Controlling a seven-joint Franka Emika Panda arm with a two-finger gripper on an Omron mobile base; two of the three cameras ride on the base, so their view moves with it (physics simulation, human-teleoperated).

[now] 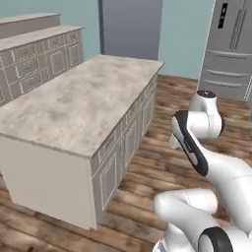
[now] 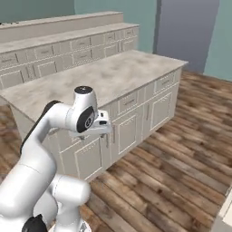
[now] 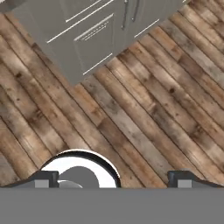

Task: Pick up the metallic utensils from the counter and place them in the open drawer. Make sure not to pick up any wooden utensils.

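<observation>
beige marbled stone forms the long counter top (image 1: 74, 106) of a kitchen island with a cream base, and as far as these pictures show, its surface carries no knife, silver spoon or wooden spoon; where the metallic utensils lie cannot be told from here. no open drawer can be made out either: the panelled cream cabinet fronts (image 2: 129, 122) along the island's side all look shut. the white robot arm with dark joints (image 1: 197, 142) is folded up beside the island, over a brown wooden plank floor (image 3: 144, 105). its two-finger gripper (image 3: 113, 179) points down at that floor, and the two small dark fingertips (image 3: 43, 179) stand wide apart with nothing between them, so the fingers are open and hold nothing. beyond the fingertips lie bare planks, and farther out past them the lower cabinet doors of the island. judged from this, the task looks barely begun: no utensil is gripped and none is seen in a drawer. both metallic utensils probably remain to be found, picked up and placed, leaving the wooden one alone.
</observation>
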